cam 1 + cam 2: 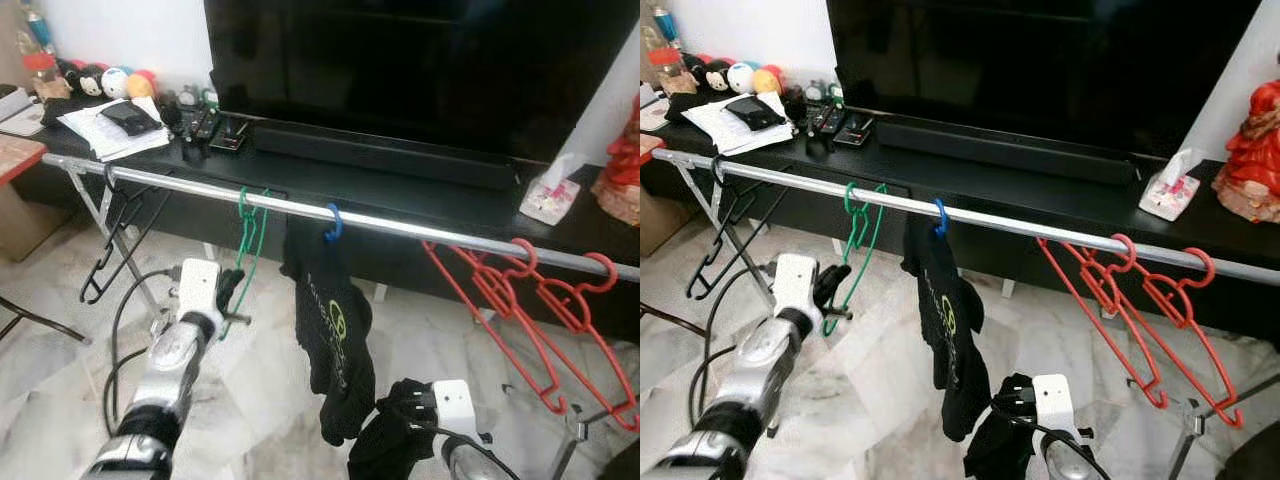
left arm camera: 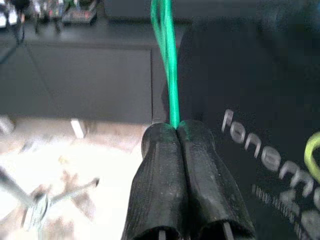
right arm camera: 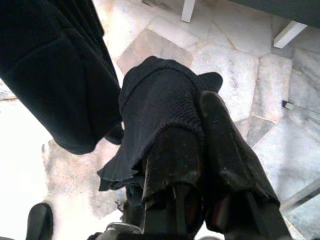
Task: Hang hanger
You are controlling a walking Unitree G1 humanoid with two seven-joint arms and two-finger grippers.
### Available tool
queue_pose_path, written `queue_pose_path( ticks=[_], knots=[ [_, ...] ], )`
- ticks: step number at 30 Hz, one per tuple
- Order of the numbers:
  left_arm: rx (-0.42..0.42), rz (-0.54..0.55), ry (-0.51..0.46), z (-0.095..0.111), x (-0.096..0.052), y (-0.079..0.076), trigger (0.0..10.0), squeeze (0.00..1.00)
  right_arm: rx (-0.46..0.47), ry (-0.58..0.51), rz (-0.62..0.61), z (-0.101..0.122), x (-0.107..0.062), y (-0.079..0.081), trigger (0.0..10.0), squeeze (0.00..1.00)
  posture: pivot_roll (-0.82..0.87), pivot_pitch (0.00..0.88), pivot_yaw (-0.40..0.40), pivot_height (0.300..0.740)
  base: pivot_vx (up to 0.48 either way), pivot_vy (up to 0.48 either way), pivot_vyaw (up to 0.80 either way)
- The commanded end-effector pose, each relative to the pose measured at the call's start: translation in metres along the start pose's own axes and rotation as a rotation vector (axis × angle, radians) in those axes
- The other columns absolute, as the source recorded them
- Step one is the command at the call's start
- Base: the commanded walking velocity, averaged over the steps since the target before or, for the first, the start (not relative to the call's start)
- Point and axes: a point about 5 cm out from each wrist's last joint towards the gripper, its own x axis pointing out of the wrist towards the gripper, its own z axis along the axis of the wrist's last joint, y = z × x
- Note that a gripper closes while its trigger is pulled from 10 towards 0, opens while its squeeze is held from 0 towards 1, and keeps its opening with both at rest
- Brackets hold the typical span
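Observation:
A green hanger (image 1: 251, 238) hangs by its hook on the silver rail (image 1: 420, 228). My left gripper (image 1: 231, 291) is shut on the hanger's lower wire, and in the left wrist view the green wire (image 2: 169, 60) runs up from between the closed fingertips (image 2: 159, 137). Right beside it a black printed garment (image 1: 336, 330) hangs from a blue hook (image 1: 333, 222). Low on the right, my right gripper (image 3: 195, 112) is shut on a bunched piece of black cloth (image 3: 160, 95) under that garment.
Two red hangers (image 1: 520, 315) hang at the rail's right end and a black hanger (image 1: 112, 245) at its left end. Behind the rail a black TV stand (image 1: 420, 195) carries a large TV (image 1: 420, 70), tissue box (image 1: 550, 195), remotes and papers. The floor is marble.

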Motion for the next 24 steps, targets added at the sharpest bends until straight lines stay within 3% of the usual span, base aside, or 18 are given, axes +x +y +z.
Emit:
queue_pose_path(
  ticks=[1, 4, 9, 15, 24],
  knots=[
    [0.041, -0.018, 0.018, -0.004, -0.005, 0.000, 10.0, 0.00, 0.008, -0.004, -0.018, 0.000, -0.001, -0.005, 10.0, 0.00, -0.08, 0.000, -0.039, 0.740, 0.000, 0.000, 0.00],
    [0.064, -0.013, 0.060, -0.018, -0.020, 0.003, 10.0, 0.00, 0.008, -0.002, -0.020, -0.001, -0.001, -0.005, 10.0, 0.00, -0.08, 0.000, -0.040, 0.740, 0.000, 0.000, 0.00],
    [0.049, 0.048, 0.064, -0.025, -0.029, 0.004, 10.0, 0.00, 0.009, -0.005, -0.022, 0.001, 0.000, -0.006, 10.0, 0.00, -0.08, 0.000, -0.044, 0.740, 0.000, 0.000, 0.00],
    [0.048, 0.120, -0.014, -0.004, -0.017, 0.008, 10.0, 0.00, 0.008, -0.013, -0.023, 0.004, 0.001, -0.005, 10.0, 0.00, -0.08, 0.000, -0.043, 0.740, 0.000, 0.000, 0.00],
    [0.019, 0.110, -0.088, 0.028, 0.005, 0.006, 10.0, 0.00, 0.008, -0.011, -0.030, 0.004, 0.001, -0.006, 10.0, 0.00, -0.08, 0.000, -0.042, 0.740, 0.000, 0.000, 0.00]
  ],
)
